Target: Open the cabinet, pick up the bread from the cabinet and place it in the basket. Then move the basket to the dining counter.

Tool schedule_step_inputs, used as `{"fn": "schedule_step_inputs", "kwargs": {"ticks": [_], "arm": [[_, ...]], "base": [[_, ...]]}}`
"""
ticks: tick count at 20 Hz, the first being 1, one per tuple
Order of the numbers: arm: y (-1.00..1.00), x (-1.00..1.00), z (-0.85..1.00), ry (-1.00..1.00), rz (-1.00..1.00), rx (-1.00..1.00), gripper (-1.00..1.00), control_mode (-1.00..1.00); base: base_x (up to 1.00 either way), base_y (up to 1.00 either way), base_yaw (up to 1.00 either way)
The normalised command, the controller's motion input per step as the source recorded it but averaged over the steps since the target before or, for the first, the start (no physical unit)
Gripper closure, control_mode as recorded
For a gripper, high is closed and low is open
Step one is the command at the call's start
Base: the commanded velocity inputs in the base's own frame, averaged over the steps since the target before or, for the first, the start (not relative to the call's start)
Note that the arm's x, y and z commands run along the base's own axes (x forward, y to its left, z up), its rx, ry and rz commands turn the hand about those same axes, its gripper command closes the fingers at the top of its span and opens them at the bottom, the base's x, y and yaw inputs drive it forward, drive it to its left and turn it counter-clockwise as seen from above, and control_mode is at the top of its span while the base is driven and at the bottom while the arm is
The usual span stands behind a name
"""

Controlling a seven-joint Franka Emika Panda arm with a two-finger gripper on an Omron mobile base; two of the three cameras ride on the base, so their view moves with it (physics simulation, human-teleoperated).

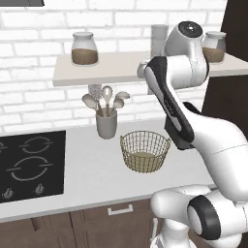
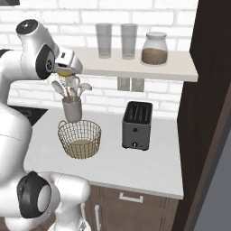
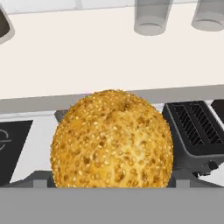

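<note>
Pincer (image 2: 66, 72) clasping round seeded golden bread (image 3: 111, 140), above tan wire-mesh basket (image 2: 79, 138), white worktop (image 2: 135, 164)

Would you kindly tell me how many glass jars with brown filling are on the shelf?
2: one jar at the shelf's left end, another jar at its right end. More may be hidden behind the arm.

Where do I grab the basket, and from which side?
Pinch the near rim of the basket from straight above, straddling the thin wire wall. It stands upright, open-topped, likely too wide to span, and the utensil crock crowds its far side.
</note>
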Motion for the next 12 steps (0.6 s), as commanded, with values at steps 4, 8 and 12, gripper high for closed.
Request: {"fn": "schedule_step_inputs", "kwargs": {"ticks": [4, 8, 12], "arm": [[0.00, -1.00, 0.00, 0.24, 0.02, -0.01, 1.00, -1.00], [0.00, -1.00, -0.36, 0.24, 0.00, 0.00, 1.00, -1.00], [0.00, -0.67, -0.81, 0.24, 0.00, 0.00, 1.00, -1.00]], "base": [[0.00, 0.00, 0.00], [0.00, 0.00, 0.00], [0.00, 0.00, 0.00]]}}
